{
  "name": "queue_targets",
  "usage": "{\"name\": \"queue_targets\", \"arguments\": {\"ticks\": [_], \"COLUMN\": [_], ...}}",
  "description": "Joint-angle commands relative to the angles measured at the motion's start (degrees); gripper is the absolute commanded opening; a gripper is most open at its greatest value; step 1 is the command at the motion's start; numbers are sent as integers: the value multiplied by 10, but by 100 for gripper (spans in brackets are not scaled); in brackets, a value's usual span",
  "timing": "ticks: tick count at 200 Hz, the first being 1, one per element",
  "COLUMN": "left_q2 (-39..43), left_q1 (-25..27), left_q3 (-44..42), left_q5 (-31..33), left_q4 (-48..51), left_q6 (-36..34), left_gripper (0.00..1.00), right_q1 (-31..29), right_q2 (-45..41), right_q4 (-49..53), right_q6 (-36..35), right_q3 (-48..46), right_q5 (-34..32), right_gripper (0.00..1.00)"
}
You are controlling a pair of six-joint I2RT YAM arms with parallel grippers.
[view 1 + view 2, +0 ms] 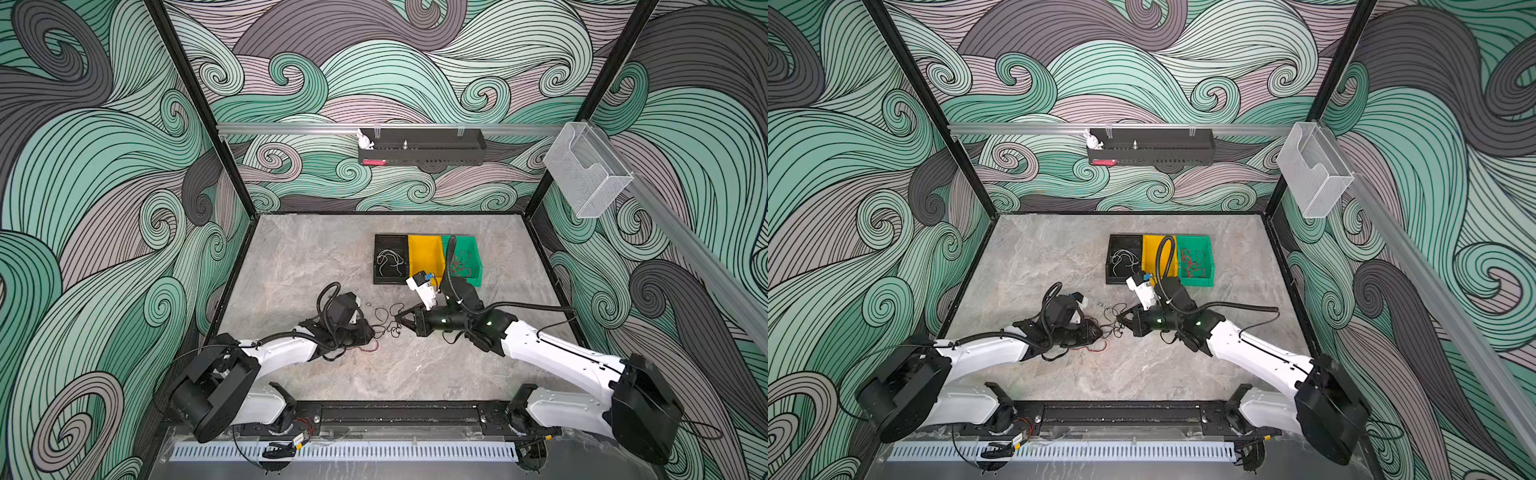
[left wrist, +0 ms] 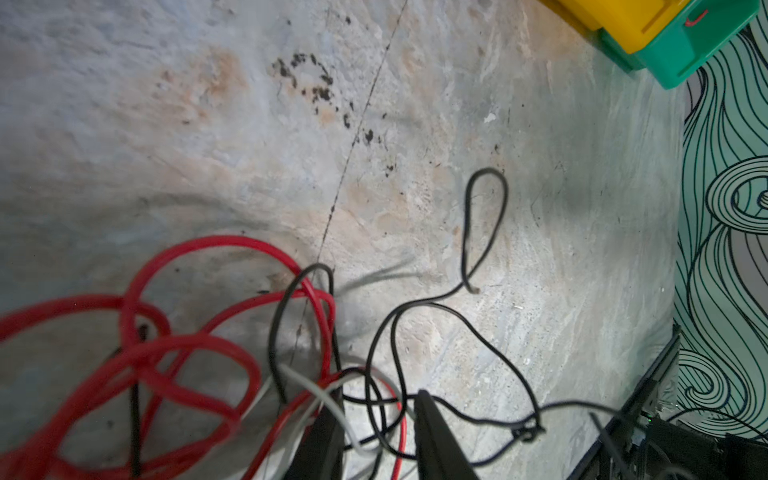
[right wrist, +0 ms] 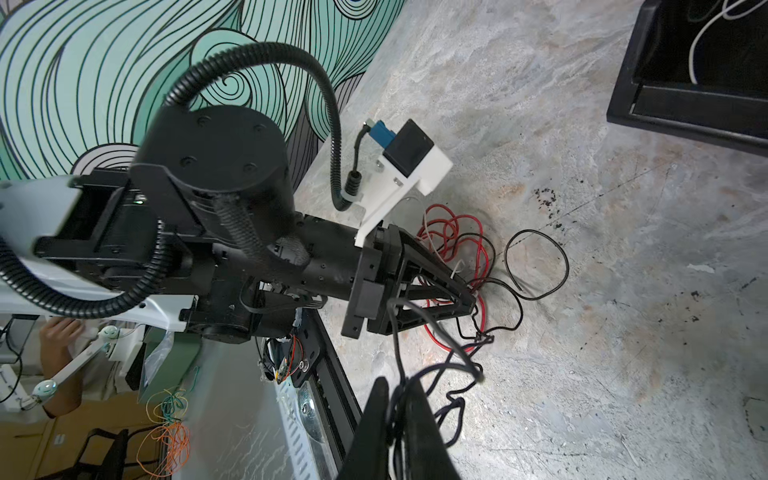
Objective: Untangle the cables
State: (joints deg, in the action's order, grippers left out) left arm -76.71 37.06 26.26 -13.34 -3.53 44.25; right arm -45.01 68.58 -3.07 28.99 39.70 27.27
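cables [image 1: 386, 322] between left claw [image 1: 371, 332], right claw [image 1: 399, 319] | bins [image 1: 424, 255] behind

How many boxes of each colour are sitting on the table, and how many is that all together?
Black plastic bin: 1
Yellow plastic bin: 1
Green plastic bin: 1
Total: 3

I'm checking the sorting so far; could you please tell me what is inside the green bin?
The green bin holds a loose tangle of red cables. The bin floor directly under the tangle is covered, so anything beneath cannot be seen.
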Motion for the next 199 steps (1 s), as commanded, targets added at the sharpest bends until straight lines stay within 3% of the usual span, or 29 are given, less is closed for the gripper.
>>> {"name": "queue_targets", "arguments": {"ticks": [1, 35, 64, 111, 150, 161, 174, 199], "left_q2": [-8, 6, 25, 41, 51, 53, 58, 74], "left_q1": [4, 4, 4, 3, 3, 3, 3, 3], "left_q3": [9, 2, -10, -14, -16, -15, -14, -4], "left_q5": [10, 37, 52, 72, 74, 71, 65, 58], "left_q4": [-12, 9, 19, 43, 47, 49, 50, 65], "left_q6": [-1, -1, 1, -1, 1, 1, -1, -5], "left_gripper": [24, 11, 7, 5, 7, 8, 12, 18], "right_q1": [5, 27, 48, 66, 69, 68, 64, 32], "right_q2": [-24, -63, -89, -112, -100, -83, -59, -4], "right_q4": [17, 64, 113, 193, 202, 195, 179, 149], "right_q6": [-10, -25, -34, -59, -66, -64, -62, -65], "right_q3": [-5, -9, -13, -5, -8, -6, -7, 3], "right_q5": [-14, -54, -101, -207, -222, -200, -180, -196], "right_gripper": [11, 11, 11, 11, 12, 15, 29, 46]}}
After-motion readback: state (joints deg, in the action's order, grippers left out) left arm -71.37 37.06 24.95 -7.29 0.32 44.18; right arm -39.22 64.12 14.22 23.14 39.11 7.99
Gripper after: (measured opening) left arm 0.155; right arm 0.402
